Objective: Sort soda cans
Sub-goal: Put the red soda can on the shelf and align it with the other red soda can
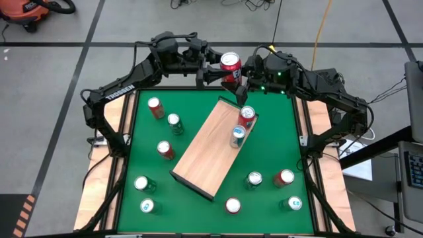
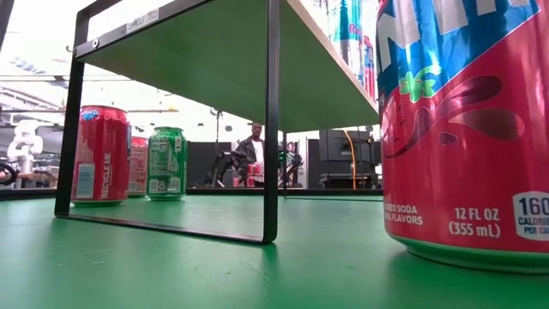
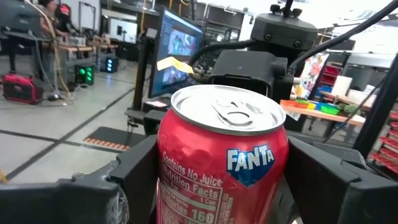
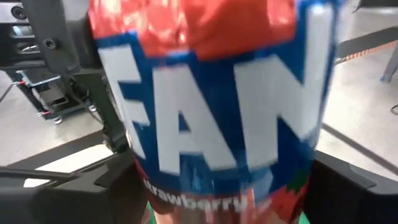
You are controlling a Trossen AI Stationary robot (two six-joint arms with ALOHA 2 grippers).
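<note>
Handover is happening above the counter's (image 1: 274,198) far edge: a red can (image 1: 230,63) is hanging between both claws. The left claw (image 1: 213,71) and the right claw (image 1: 242,82) are each flanking it; which one is bearing it, I cannot tell. One should be clamping firmly before the other moves away, keeping the can upright over the wooden shelf (image 1: 208,142).

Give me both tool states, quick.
Left tool: closed on the red can.
Right tool: around the same can, open or closed cannot be told.
</note>
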